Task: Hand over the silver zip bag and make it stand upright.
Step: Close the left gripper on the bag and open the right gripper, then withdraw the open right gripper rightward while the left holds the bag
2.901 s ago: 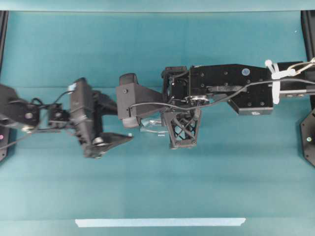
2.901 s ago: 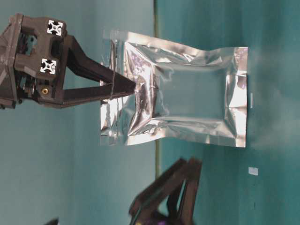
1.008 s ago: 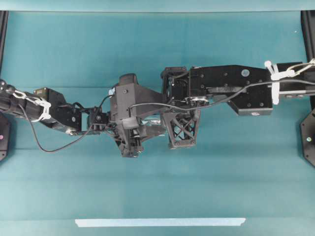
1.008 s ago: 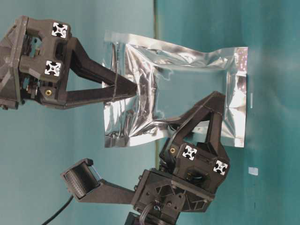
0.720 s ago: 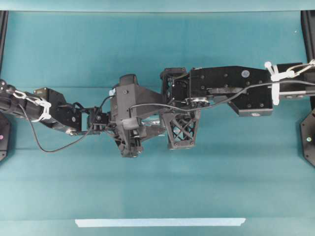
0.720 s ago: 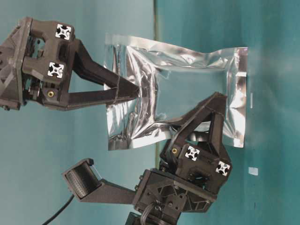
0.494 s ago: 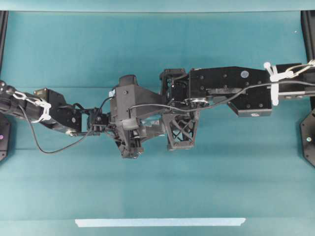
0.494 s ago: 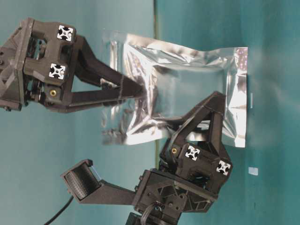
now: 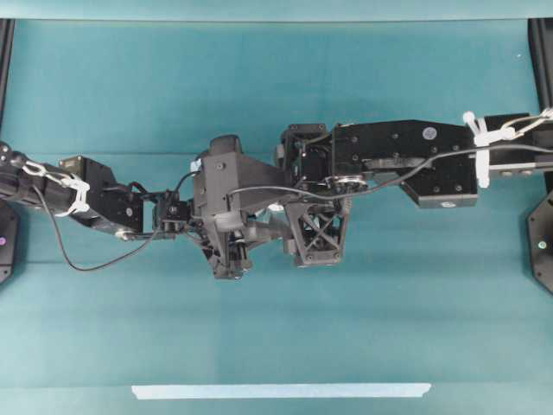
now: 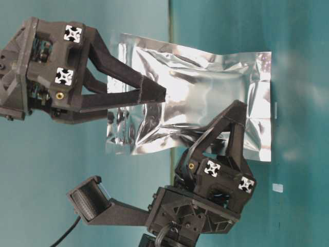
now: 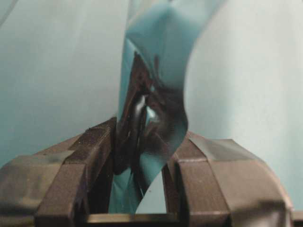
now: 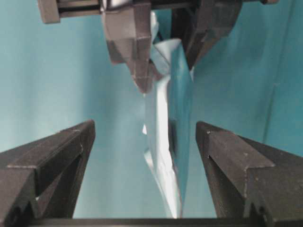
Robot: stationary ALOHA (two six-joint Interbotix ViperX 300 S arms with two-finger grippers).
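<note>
The silver zip bag [image 10: 205, 87] is a crinkled foil pouch standing on end in the table-level view, which is turned sideways with the table at the right. My left gripper [image 10: 234, 116] is shut on its side edge. In the left wrist view the left gripper [image 11: 149, 135] has crumpled foil of the bag [image 11: 156, 71] squeezed between its fingers. My right gripper [image 12: 146, 125] is open. Its fingers straddle the top of the bag [image 12: 170, 156] without touching it. The right gripper [image 10: 149, 103] comes from above. Overhead, the arms hide the bag almost wholly.
A pale tape strip [image 9: 281, 391] lies on the teal cloth near the front edge. Both arms meet over the middle of the table [image 9: 276, 328]. The left gripper [image 12: 165, 61] shows at the top of the right wrist view.
The left gripper came in and took hold of the bag's side edge. In the last second the right gripper opened wide and let go of the top; the bag's upper corner sagged slightly.
</note>
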